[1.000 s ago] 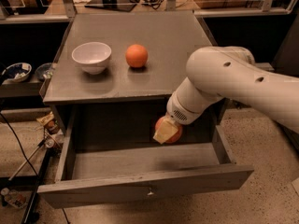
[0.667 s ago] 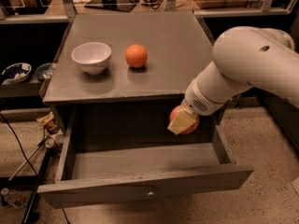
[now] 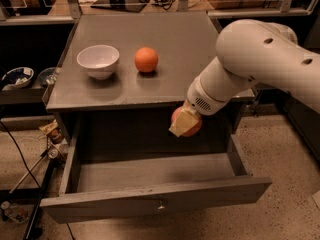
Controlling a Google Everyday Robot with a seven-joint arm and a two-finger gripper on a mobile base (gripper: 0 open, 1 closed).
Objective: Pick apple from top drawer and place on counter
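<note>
The top drawer (image 3: pixel 150 204) of the grey cabinet stands pulled out, its inside bare, with a small metal knob on the front panel. My gripper (image 3: pixel 184 124) hangs from the white arm above the drawer's back right part, shut on the red apple (image 3: pixel 192 127), which it holds in the air just under the counter's front edge. A tan finger pad (image 3: pixel 181 122) covers the apple's front. The counter (image 3: pixel 180 49) is the flat grey cabinet top behind the gripper.
A white bowl (image 3: pixel 98 60) and a plain orange fruit (image 3: pixel 146 59) stand on the counter's left half. My bulky white arm (image 3: pixel 260 59) covers the counter's right edge. Cables and small clutter lie on the floor to the left.
The gripper has risen out of the drawer with the apple in it and now holds it higher, near the counter's front edge. The arm has swung up and to the right.
</note>
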